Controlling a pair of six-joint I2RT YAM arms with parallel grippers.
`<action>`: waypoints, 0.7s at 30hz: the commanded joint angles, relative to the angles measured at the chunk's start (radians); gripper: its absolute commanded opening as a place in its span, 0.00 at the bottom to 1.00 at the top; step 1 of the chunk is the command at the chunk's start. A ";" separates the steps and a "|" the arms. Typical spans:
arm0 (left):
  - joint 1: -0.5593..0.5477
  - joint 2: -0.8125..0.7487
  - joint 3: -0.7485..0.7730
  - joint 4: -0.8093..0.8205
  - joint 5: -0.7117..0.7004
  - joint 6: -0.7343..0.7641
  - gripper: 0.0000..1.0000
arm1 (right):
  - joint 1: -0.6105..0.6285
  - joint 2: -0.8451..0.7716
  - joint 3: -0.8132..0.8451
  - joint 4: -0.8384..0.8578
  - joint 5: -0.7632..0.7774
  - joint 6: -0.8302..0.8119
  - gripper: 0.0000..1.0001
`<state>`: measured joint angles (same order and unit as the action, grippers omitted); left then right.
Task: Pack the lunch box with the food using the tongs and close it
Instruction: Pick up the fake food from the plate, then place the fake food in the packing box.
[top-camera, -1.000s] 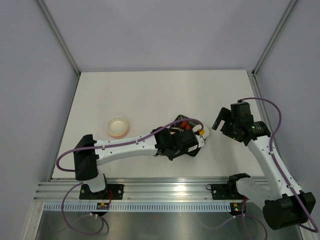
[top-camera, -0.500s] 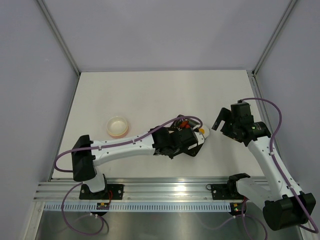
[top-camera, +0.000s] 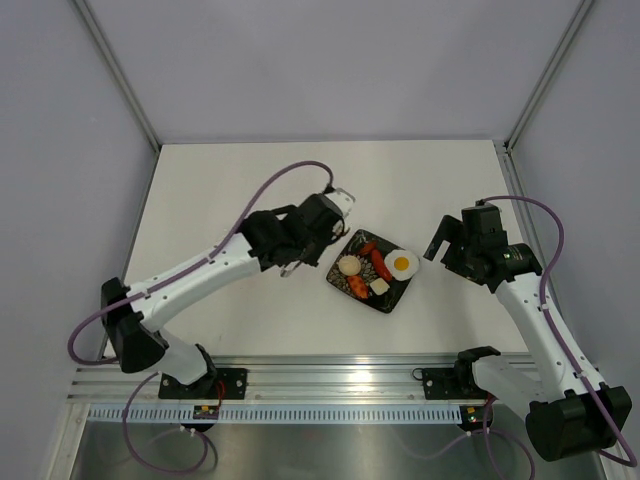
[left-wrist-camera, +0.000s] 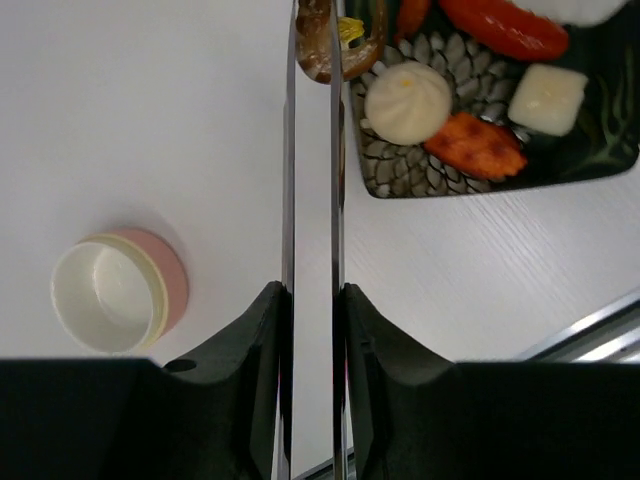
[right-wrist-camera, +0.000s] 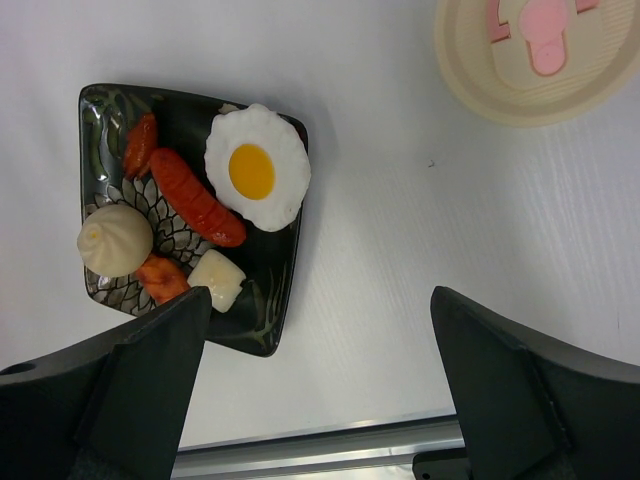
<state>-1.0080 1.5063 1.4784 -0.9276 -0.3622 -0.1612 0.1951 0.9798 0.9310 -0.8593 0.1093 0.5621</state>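
Pinching a brown food bit (left-wrist-camera: 320, 55) between the tips of the tongs (left-wrist-camera: 289, 180), just at the edge of the black plate (left-wrist-camera: 615, 135). Clenching the left gripper (left-wrist-camera: 312, 300) on both tong arms. Leaving the lunch box (left-wrist-camera: 118, 290) open on the table (left-wrist-camera: 150, 120), well apart from the tips, with the lid (right-wrist-camera: 540, 50) off, on the side of the right gripper (right-wrist-camera: 325, 375), spread wide and empty. Probably risking a slip from the thin tips, if swinging fast or relaxing the squeeze.

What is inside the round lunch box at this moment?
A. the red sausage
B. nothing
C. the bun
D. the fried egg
B: the lunch box shows only its bare white bottom, while the fried egg, the bun and the red sausage all lie on the black plate.
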 joint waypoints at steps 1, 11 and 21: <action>0.120 -0.133 -0.065 0.041 0.022 -0.099 0.00 | -0.005 -0.007 0.011 0.014 -0.020 -0.001 0.99; 0.615 -0.294 -0.265 0.018 0.108 -0.280 0.00 | -0.005 0.023 0.022 0.037 -0.042 -0.005 0.99; 0.721 -0.324 -0.375 0.013 0.088 -0.356 0.00 | -0.005 0.033 0.022 0.039 -0.040 -0.014 1.00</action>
<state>-0.3000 1.2125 1.0981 -0.9463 -0.2756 -0.4702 0.1951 1.0115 0.9310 -0.8494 0.0841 0.5606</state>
